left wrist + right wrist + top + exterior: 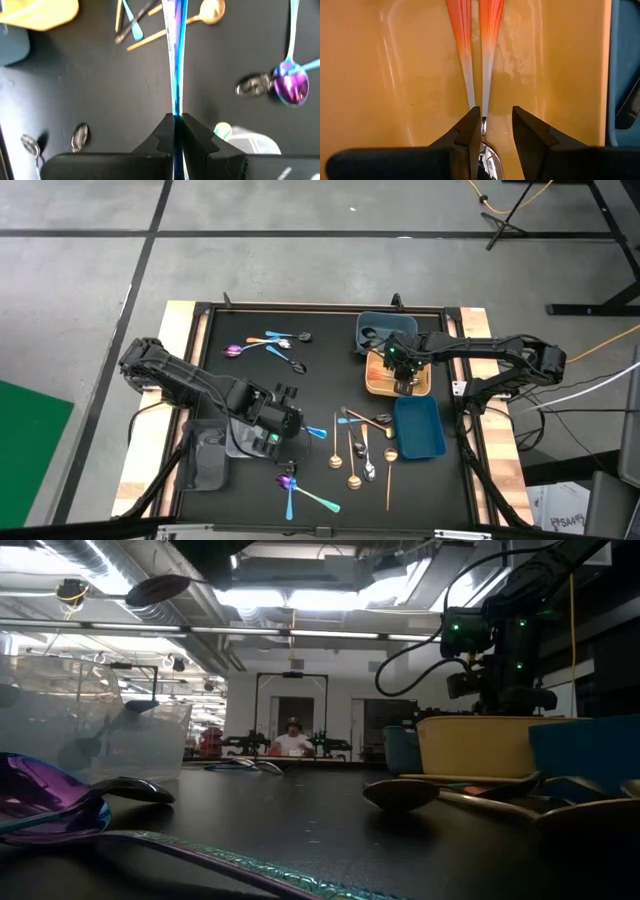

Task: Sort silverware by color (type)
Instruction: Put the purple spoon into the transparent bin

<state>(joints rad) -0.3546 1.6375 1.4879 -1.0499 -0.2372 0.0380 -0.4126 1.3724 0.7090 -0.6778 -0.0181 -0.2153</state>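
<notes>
Black table, spoons scattered. Left gripper pinches blue spoon by handle neck, right of grey tray. Right gripper open above orange spoon in yellow tray. Risk: thin grip, blue spoon swivels, drops outside tray.

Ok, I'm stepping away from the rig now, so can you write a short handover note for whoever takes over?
Left gripper: shut on a blue iridescent spoon, near the table's left front, by the grey tray.
Right gripper: open, down inside the yellow tray, over a copper-orange spoon.
Done: a few spoons in trays.
Left: loose spoons at the table's back left, middle front and front. Blue tray looks empty.
</notes>
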